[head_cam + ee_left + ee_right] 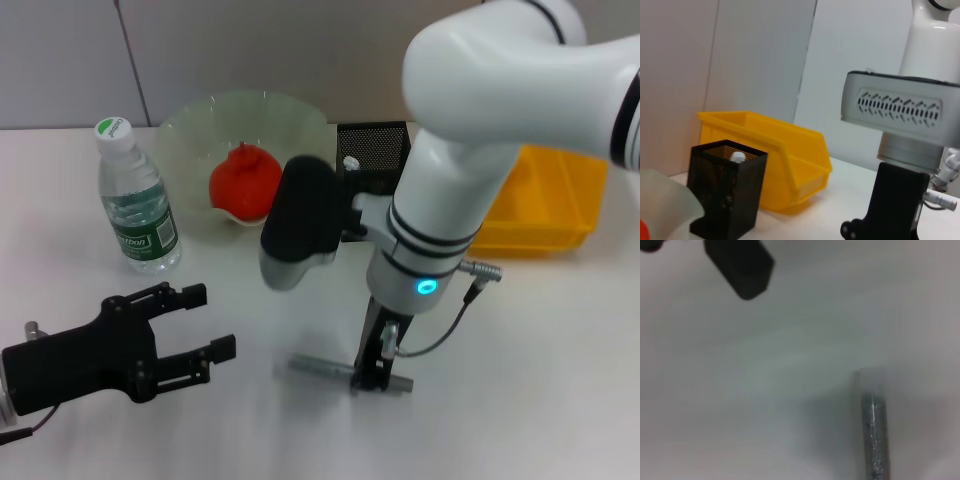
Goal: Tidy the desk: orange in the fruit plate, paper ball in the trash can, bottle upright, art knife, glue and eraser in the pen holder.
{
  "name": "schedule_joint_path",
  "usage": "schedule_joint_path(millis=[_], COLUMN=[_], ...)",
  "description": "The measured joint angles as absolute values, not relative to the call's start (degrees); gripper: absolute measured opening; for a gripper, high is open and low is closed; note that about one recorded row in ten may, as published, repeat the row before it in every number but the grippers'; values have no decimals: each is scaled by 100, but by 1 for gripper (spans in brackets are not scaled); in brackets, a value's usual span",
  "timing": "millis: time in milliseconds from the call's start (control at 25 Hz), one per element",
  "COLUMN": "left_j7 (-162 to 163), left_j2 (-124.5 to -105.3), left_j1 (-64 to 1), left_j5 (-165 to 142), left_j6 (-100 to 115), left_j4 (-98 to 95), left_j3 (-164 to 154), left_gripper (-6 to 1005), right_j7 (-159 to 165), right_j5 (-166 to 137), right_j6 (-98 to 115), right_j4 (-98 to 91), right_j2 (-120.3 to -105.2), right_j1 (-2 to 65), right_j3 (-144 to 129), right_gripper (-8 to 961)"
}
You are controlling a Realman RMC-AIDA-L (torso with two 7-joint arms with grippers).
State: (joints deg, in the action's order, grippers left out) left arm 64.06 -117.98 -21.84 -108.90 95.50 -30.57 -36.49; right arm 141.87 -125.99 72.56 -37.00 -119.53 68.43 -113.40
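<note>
The art knife (pixel 335 369) lay flat on the desk (pixel 520 400), the right gripper (pixel 377 372) lowered onto it, seemingly for a grasp; its opening couldn't be judged. The left gripper (pixel 195 325) waited wide apart nearby.

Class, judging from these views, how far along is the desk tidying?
Done: red-orange fruit sits in the pale-green scalloped bowl; clear water bottle stands upright. In hand: right gripper is down at the grey art knife. Left: knife into the black mesh pen holder. Left gripper idle, open.

White right arm (pixel 470 150), black bands, blue light, black left gripper (pixel 195 330)
</note>
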Motion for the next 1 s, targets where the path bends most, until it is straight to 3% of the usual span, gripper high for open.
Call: schedule_joint_path(millis=[280,480,600,880,1000], left_j7=[6365,6322,6271,6054,6024], left_j2=[-11788,-11763,-11760,-11794,-11793], left_j1=[-2139,-2111,-2110,-2095,-2094], left_j5=[-10889,-10893,-10895,-10893,-10892], left_j6=[9525,9518,9524,9493,9492], left_j4=[-3064,-3049,-3049,-2981,-2939], left_j3=[-3218,-3098,-3096,-3091,-3089], left_gripper=[793,793,793,793,793], right_j7=[13934,13098,12938,10885,10622], right_j5=[-13548,-13432,-13294,-10934,-10607], right_j6=[7491,7653,7656,7557,7536], right_j4=[-4397,-5295,-5382,-5617,-5562], right_j2=[-11927,-11918,-11918,-11909,-11909], right_j1=[6207,5327,5207,4044,3924], right_j3=[-9748,-7954,-7772,-6202,-6047], right_gripper=[148,149,149,145,145])
